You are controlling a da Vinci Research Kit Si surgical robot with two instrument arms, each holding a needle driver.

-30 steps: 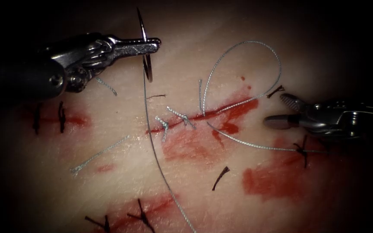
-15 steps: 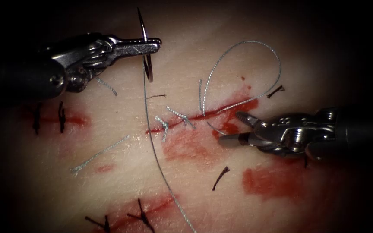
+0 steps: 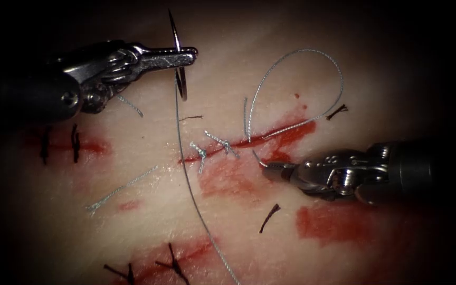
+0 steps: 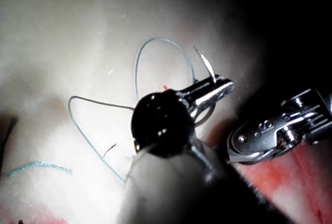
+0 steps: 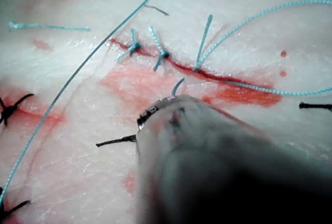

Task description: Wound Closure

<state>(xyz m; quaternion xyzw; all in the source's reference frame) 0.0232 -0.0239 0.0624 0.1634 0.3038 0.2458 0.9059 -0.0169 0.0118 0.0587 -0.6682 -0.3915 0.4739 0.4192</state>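
Needle (image 3: 178, 53) sits pinched near mid-curve in our left hand (image 3: 186, 54), clear of the tissue (image 3: 133, 153) left of the cut (image 3: 249, 141). Thread (image 3: 302, 68) loops above the cut (trailing downward too). Our right hand (image 3: 268, 169) pinches the thread just below the cut.

Endoscope light pools on the tissue (image 3: 228, 211), edges sinking to black (glare whitens the left wrist view).
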